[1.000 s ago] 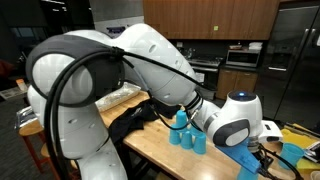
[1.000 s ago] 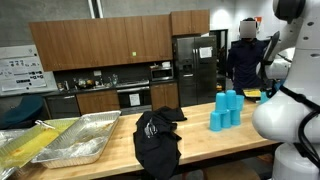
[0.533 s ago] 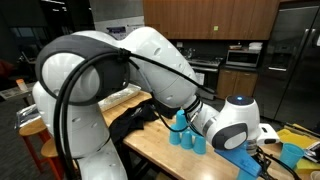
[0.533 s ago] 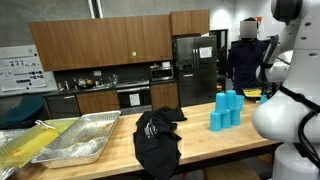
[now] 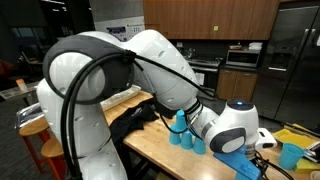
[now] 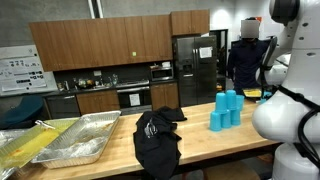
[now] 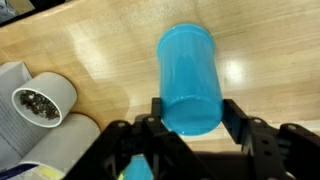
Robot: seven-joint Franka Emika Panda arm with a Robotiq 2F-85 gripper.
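The gripper (image 7: 190, 118) is clamped on a light-blue plastic cup (image 7: 187, 75). Its two black fingers (image 7: 153, 112) press the cup's opposite sides over the pale wooden tabletop (image 7: 100, 45); whether the cup touches the wood is hard to tell. A white cylindrical container with dark contents (image 7: 40, 100) stands near. In an exterior view, the cluster of matching blue cups (image 5: 185, 132) sits well apart. The step looks like a carry, so the next move calls for a steady, level grip and a path clear of the white container.
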